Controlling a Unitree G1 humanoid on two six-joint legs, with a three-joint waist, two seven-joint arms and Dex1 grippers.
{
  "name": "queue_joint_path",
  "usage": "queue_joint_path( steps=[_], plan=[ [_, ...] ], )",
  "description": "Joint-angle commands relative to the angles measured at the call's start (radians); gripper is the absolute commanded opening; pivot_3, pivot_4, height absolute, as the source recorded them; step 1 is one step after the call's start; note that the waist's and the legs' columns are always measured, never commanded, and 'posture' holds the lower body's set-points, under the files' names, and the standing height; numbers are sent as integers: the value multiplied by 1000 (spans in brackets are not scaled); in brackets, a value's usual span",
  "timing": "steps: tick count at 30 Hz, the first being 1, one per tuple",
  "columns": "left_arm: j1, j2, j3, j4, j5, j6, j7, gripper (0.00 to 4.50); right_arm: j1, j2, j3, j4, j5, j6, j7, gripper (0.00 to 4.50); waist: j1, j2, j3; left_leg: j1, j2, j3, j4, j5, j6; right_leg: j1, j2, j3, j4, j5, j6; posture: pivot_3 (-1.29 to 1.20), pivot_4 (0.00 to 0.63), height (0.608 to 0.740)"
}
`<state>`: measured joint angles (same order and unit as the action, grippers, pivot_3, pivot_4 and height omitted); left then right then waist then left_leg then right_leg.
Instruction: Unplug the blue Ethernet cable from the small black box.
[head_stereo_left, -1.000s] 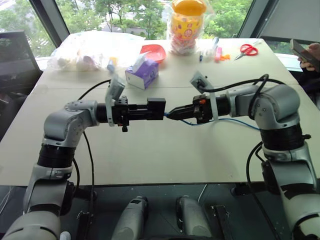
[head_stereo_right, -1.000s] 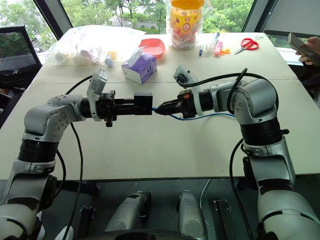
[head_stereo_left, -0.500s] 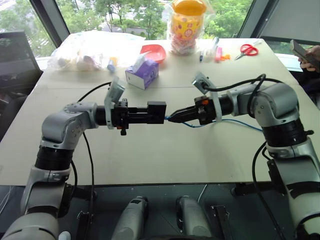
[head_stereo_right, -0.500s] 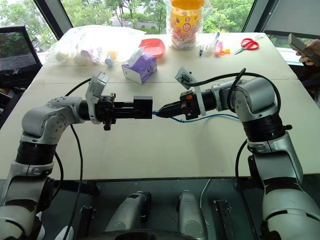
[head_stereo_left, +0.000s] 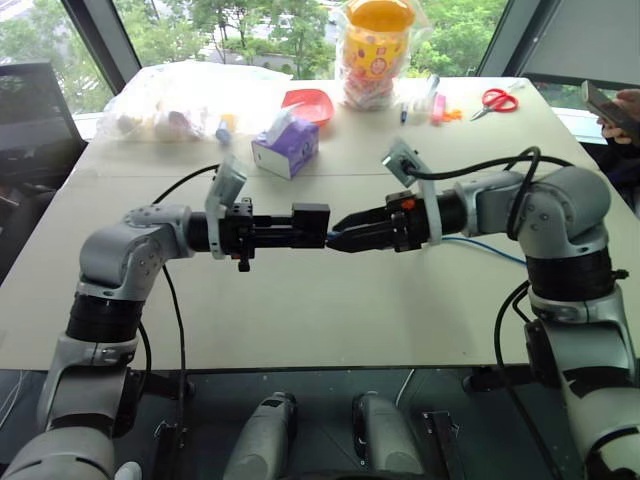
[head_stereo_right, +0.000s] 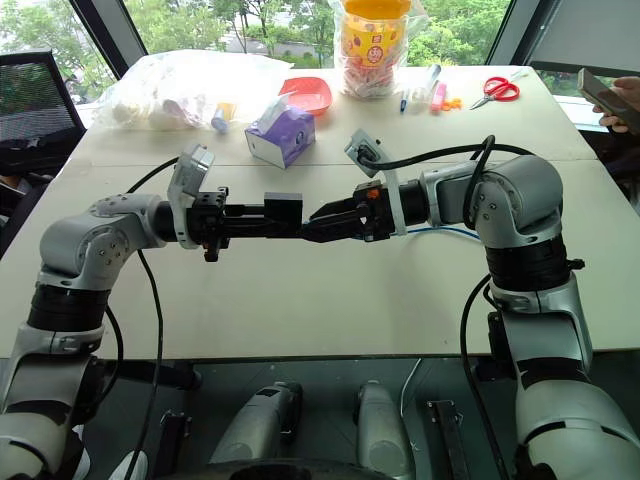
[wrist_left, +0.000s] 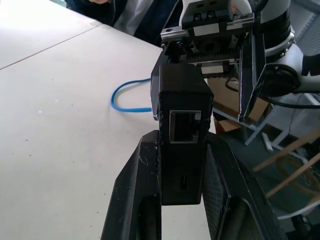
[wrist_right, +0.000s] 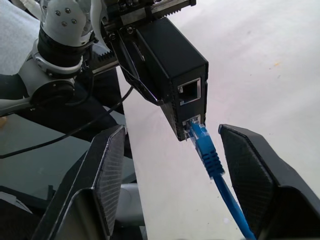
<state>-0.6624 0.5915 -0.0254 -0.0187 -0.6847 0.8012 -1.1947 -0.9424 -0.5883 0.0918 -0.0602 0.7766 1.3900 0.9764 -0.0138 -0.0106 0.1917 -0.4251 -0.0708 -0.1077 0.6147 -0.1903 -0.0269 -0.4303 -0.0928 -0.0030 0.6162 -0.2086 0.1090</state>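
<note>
My left gripper (head_stereo_left: 300, 224) is shut on the small black box (head_stereo_left: 312, 218), holding it level above the table. In the left wrist view the box (wrist_left: 182, 100) sits clamped between both fingers (wrist_left: 142, 195), an empty socket facing the camera. My right gripper (wrist_right: 174, 134) stands open just in front of the box (wrist_right: 170, 55), one finger on each side of the plug and neither touching it. The blue Ethernet cable (wrist_right: 207, 152) is plugged into the lower socket. It trails back under the right arm (head_stereo_left: 480, 245) onto the table (head_stereo_left: 300, 310).
At the back of the table are a purple tissue box (head_stereo_left: 285, 148), a red bowl (head_stereo_left: 306, 103), a bagged yellow-lidded jar (head_stereo_left: 372, 50), a clear plastic bag (head_stereo_left: 170, 100), pens (head_stereo_left: 432, 102) and red scissors (head_stereo_left: 495, 98). A person's hand with a phone (head_stereo_left: 612, 105) is at the far right.
My right gripper, earlier shut on the plug, has opened and let it go. The plug stays in the box. The left gripper and box have not moved.
</note>
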Motion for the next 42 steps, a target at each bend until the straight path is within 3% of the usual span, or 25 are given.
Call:
queue_joint_path(
  steps=[1, 7, 8, 10, 13, 15, 28, 42],
  plan=[
    [-19, -1, 6, -22, -13, -3, -2, 477, -26, 5, -18, -39, 29, 4, -9, 3204, 0, 0, 0, 0, 0, 0, 0, 0, 0, 0, 0, 0, 0, 0, 0, 0, 150, 740],
    [-22, -5, 7, -26, -13, 1, 0, 477, -29, 5, 3, -34, 20, -13, -9, 3204, -2, 0, 0, 0, 0, 0, 0, 0, 0, 0, 0, 0, 0, 0, 0, 0, 150, 740],
    [-22, -5, 7, -26, -13, 1, 0, 477, -28, 3, 7, -34, 19, -16, -7, 2986, -2, 0, 0, 0, 0, 0, 0, 0, 0, 0, 0, 0, 0, 0, 0, 0, 150, 740],
    [-22, -5, 7, -27, -13, 2, 1, 477, -27, -1, 13, -35, 18, -19, -4, 2519, -2, 0, 0, 0, 0, 0, 0, 0, 0, 0, 0, 0, 0, 0, 0, 0, 150, 740],
    [-22, -5, 7, -27, -13, 3, 1, 477, -24, -6, 23, -38, 15, -25, 0, 944, -2, 0, 0, 0, 0, 0, 0, 0, 0, 0, 0, 0, 0, 0, 0, 0, 150, 740],
    [-20, -3, 7, -30, -14, 3, 0, 477, -22, -7, 24, -40, 14, -25, 2, 121, -2, 0, 0, 0, 0, 0, 0, 0, 0, 0, 0, 0, 0, 0, 0, 0, 150, 740],
    [-30, -8, 30, -26, -44, 34, 4, 477, -13, -15, 45, -55, -6, -44, 8, 88, -2, 0, 0, 0, 0, 0, 0, 0, 0, 0, 0, 0, 0, 0, 0, 0, 150, 740],
    [-35, 8, 86, -66, -145, 133, -2, 477, 13, -95, 85, 32, -66, -155, 76, 88, -2, 0, 0, 0, 0, 0, 0, 0, 0, 0, 0, 0, 0, 0, 0, 0, 150, 740]
  ],
)
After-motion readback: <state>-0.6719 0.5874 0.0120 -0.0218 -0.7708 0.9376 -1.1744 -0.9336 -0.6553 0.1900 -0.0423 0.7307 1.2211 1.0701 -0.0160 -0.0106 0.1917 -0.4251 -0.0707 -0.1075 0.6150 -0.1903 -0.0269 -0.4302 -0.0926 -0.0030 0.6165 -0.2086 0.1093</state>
